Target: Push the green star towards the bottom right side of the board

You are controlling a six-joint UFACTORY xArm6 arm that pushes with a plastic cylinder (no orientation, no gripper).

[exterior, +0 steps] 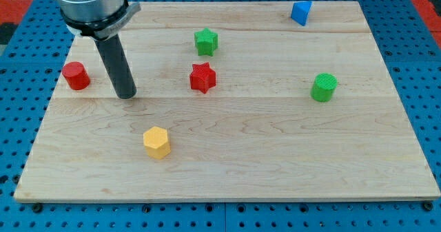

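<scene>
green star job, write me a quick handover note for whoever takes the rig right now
My tip is down on the board, at the view's left, between the red cylinder and the red star, touching neither.
The green star sits near the view's top centre, just above the red star and well clear of my tip.
Done: nothing that shows; the star is far from the bottom right.
Left: get my tip to the star's upper left, then push it toward the bottom right, skirting the red star.

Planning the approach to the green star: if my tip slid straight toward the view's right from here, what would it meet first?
Probably the red star, roughly level with my tip; the green star sits farther up.
</scene>
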